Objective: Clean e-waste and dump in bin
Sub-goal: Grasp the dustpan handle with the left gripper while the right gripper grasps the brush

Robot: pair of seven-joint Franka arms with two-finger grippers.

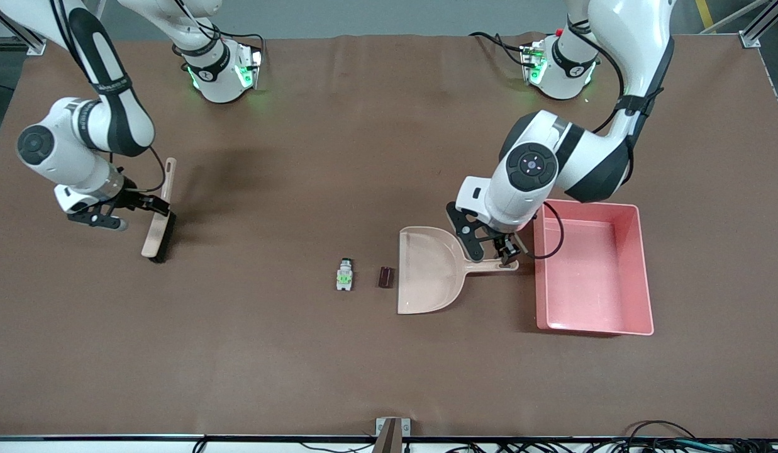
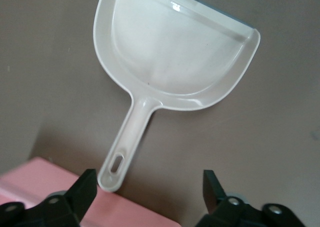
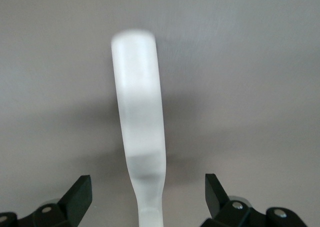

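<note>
- Fingers of the left gripper (image 1: 499, 251) stand wide apart over the end of the dustpan (image 1: 429, 270) handle, gripping nothing; the pink bin (image 1: 640, 277) sits just beside it.
- Right gripper (image 1: 140, 204) hangs open above the brush (image 1: 160, 214) handle, not yet clamped.
- Two scraps, white-green piece (image 1: 344, 275) and dark block (image 1: 386, 277), lie unswept near the dustpan's mouth; the bin looks empty.
</note>
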